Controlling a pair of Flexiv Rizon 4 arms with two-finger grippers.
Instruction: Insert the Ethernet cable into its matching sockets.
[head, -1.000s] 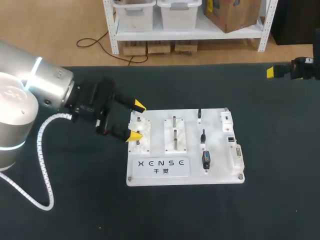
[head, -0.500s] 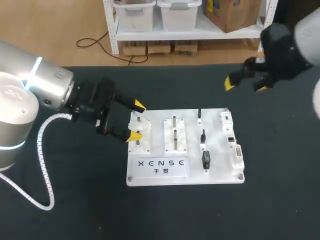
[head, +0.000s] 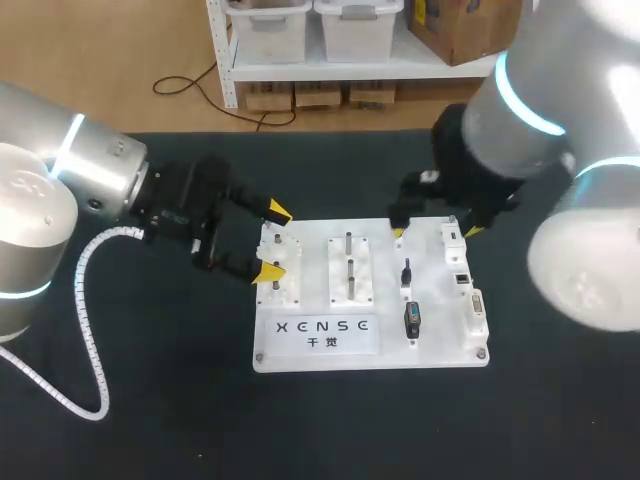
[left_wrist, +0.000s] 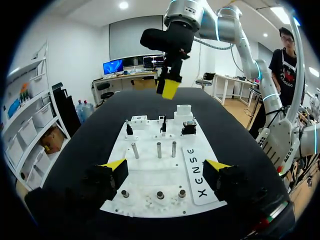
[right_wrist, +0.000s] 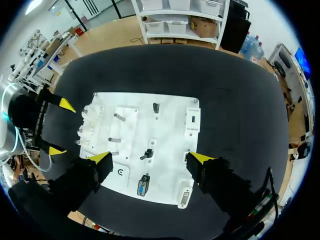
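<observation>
Cable is hard to pick out. Three small black pieces (head: 412, 320) stand in a row on the white board (head: 440, 335), right of its middle, and which of them is the Ethernet plug is too small to tell. White socket blocks (head: 453, 240) line the board's right edge; their openings can be made out.

The right gripper (head: 434, 232) hangs over the board's far right end. In the head view its black body and fingers show, but only slivers of the yellow tips. Its wrist view shows the fingers spread wide with nothing between them, the black pieces below.

The left gripper (head: 272, 242) sits at the board's left end, fingers wide apart on either side of the peg block (head: 283, 285), holding nothing. Whether the tips touch that block cannot be told.
</observation>
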